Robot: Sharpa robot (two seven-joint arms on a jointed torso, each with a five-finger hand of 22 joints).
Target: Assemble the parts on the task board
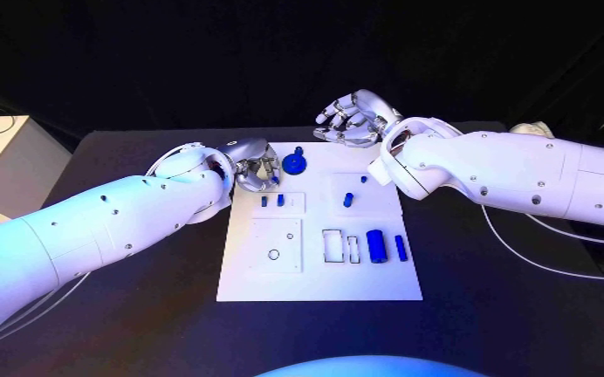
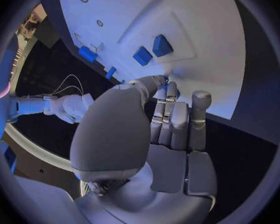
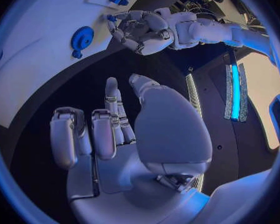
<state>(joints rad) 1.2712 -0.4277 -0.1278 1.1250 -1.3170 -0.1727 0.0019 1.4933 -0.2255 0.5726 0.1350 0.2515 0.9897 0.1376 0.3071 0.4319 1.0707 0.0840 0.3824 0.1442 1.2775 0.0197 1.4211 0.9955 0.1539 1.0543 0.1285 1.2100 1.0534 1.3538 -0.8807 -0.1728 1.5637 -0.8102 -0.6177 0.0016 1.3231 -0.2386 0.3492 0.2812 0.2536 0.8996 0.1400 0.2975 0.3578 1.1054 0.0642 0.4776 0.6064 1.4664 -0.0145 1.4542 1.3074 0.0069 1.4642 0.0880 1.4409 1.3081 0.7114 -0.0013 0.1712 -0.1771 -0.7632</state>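
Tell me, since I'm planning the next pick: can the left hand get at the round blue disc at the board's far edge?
Probably yes. The left hand sits right beside the round blue disc on the board, nothing between them; the right hand hangs clear beyond the far edge.

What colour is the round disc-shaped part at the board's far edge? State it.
Blue; the round part shows best in the right wrist view.
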